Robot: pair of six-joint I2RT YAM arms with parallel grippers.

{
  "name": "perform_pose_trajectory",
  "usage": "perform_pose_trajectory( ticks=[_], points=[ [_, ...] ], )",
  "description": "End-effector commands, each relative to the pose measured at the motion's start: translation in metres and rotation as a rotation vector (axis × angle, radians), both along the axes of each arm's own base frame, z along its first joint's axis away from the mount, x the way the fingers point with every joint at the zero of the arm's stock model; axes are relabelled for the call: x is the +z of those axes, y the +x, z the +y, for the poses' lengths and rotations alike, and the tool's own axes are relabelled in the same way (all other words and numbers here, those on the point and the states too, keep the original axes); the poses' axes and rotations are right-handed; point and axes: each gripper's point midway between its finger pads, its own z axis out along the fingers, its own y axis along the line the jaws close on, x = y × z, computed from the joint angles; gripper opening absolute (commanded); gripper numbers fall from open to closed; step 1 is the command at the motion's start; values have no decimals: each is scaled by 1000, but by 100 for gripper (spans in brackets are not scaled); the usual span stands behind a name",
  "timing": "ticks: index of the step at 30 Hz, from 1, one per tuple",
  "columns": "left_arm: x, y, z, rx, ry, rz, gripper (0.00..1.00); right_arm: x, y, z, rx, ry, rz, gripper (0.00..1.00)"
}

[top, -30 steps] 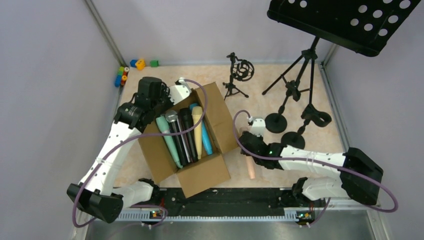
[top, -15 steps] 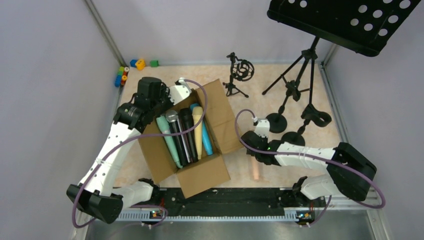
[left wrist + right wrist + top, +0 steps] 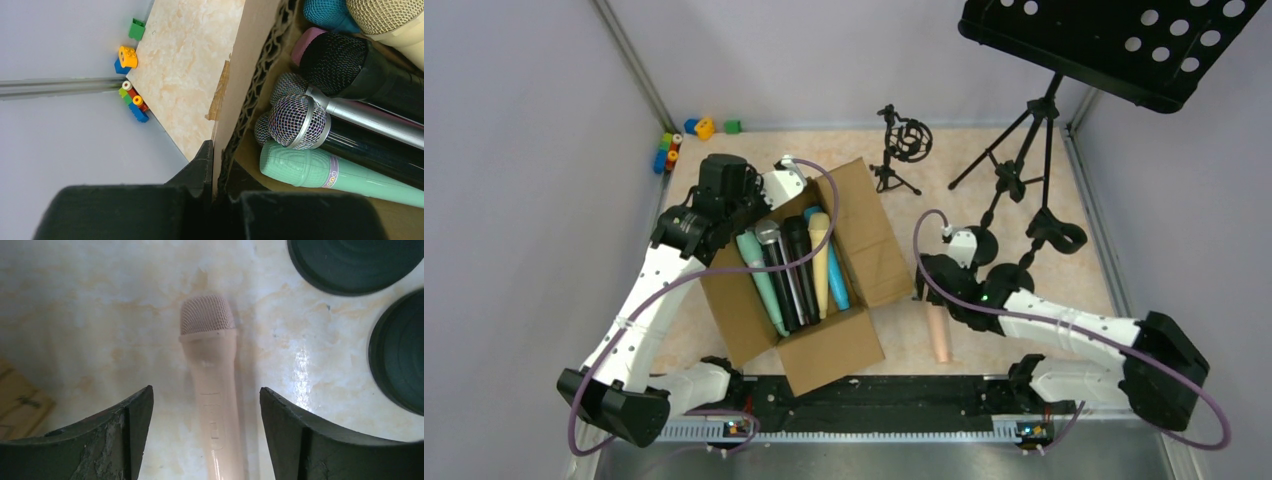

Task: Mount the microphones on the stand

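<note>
Since 1 second ago the right arm has swung its wrist out toward the stands, and the right gripper [image 3: 205, 392] has spread its jaws wide; they hold nothing. Between them, untouched, the peach plastic stick microphone [image 3: 210, 365] lies flat on the marbled beige table [image 3: 75, 300]. Its long axis runs from the near edge toward the far side. The fine mesh head points to the far side, past the left of the 2 round black stand bases [image 3: 350, 260], and the smooth handle runs back under the wrist. The right arm is by far the nearer; a regrip would, I judge, come straight down across the handle. The left gripper [image 3: 215, 185] is pinched shut on the corrugated wall of the brown cardboard box [image 3: 240, 75]. In the box the other microphones [image 3: 320, 125] lie side by side: matte teal, silver wire mesh, black grille, cream and blue heads.
</note>
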Motion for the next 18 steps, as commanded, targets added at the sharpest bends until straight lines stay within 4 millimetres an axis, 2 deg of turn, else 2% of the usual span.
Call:
perform_pose_trajectory(
  ticks=[1,8,11,13,15,18],
  points=[
    [24,-6,-3,-17,-51,-66,0,75,16,16,51,104,-138,77],
    [23,-5,-3,-9,-53,-64,0,177,25,26,112,227,-327,78],
    [23,-4,-3,-5,-56,-64,0,207,29,31,130,266,-391,78],
    [23,-5,-4,-5,-63,-63,0,221,29,42,176,295,-410,78],
    [23,-5,-4,-5,-63,-65,0,225,28,59,249,319,-405,78],
    [24,-5,-4,-7,-61,-69,0,208,28,88,334,323,-347,78]
  ],
)
